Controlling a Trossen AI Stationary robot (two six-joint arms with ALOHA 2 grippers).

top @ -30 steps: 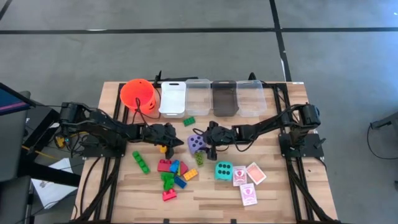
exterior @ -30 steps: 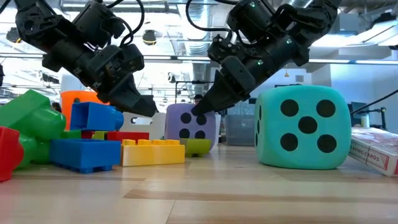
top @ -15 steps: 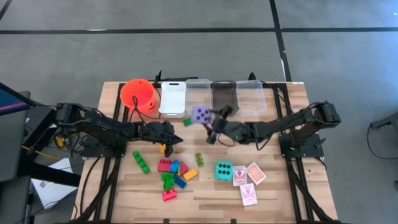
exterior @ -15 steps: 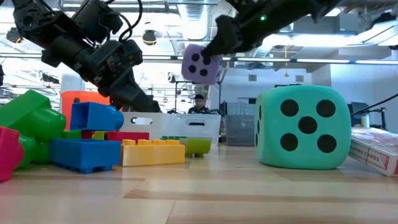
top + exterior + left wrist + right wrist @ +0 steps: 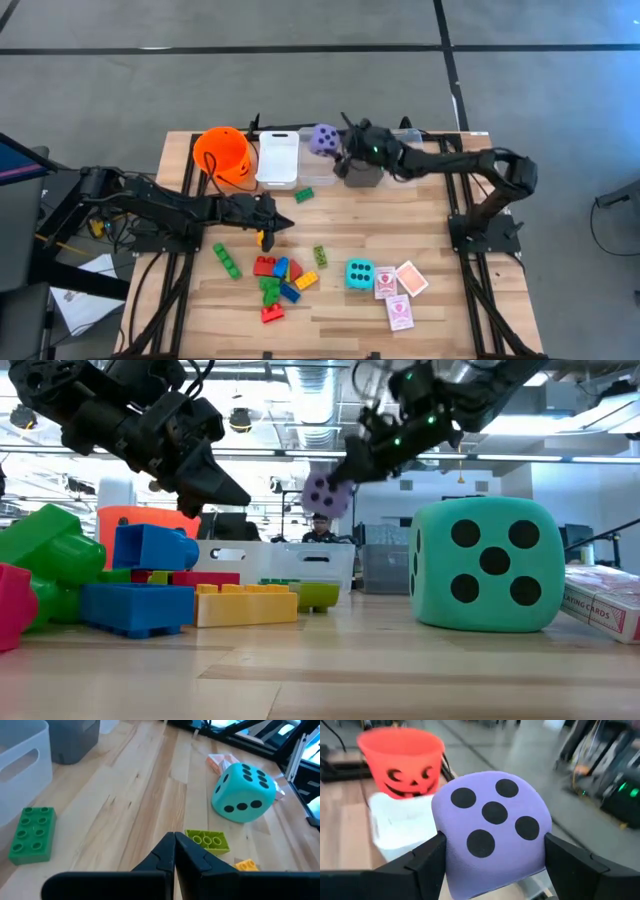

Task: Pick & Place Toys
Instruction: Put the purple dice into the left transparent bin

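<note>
My right gripper (image 5: 333, 143) holds the purple dotted die (image 5: 322, 138), high over the row of bins at the table's far edge; the die also shows in the low view (image 5: 325, 492). My left gripper (image 5: 271, 222) is shut and empty above the table's middle left, its fingertips (image 5: 174, 851) together. Below it a small yellow brick (image 5: 263, 239) lies on the table. A green brick (image 5: 31, 834), a lime brick (image 5: 207, 841) and the teal die (image 5: 243, 792) rest on the wood. A pile of bricks (image 5: 278, 280) and playing cards (image 5: 400, 290) lie nearer the front. My right gripper pinches the purple die between its two fingers, one on each of two opposite side faces (image 5: 442, 855). The fingers (image 5: 572, 865) come about level from the table's right side. The die is lifted clear, above the bins, a dotted face toward the wrist camera.
The orange bucket (image 5: 222, 155) stands at the far left. Beside it are a white bin (image 5: 277, 158), a clear bin (image 5: 318, 172), a dark grey bin (image 5: 362, 172) and another clear bin (image 5: 408, 145). Bare wood lies at the table's right.
My right gripper has lifted the purple die off the table's middle and carried it up and toward the far edge, over the bins. My left gripper has stayed shut and risen a little.
</note>
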